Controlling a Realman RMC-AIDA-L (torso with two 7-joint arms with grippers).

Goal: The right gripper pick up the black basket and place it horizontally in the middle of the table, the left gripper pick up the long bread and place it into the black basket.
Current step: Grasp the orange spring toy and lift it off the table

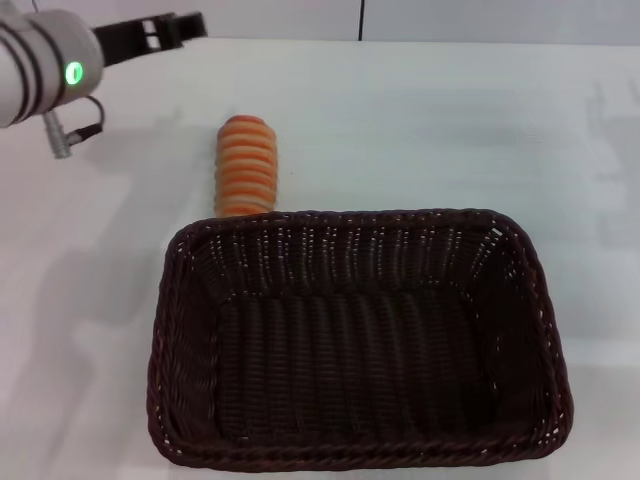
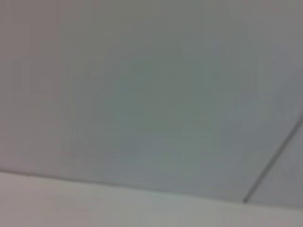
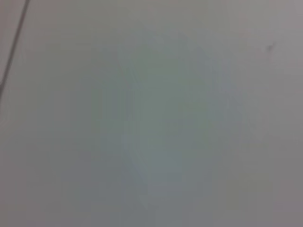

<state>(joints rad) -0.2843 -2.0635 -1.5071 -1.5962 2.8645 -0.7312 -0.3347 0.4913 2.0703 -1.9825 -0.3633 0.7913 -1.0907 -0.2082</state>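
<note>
The black basket (image 1: 168, 300) lies lengthwise across the near middle of the white table (image 1: 450, 130), open side up and with nothing in it. Just behind its far left rim lies the long bread (image 1: 247, 165), orange and cream striped, pointing away from me, its near end hidden by the rim. My left gripper (image 1: 185, 27) hangs at the far left corner, on the green-lit arm, well behind and to the left of the bread, holding nothing. The right gripper is out of view. Both wrist views show only pale surfaces with dark seams.
The table's far edge (image 1: 400, 42) meets a pale wall with a dark vertical seam (image 1: 361, 18). Bare tabletop stretches to the right of the bread and on both sides of the basket.
</note>
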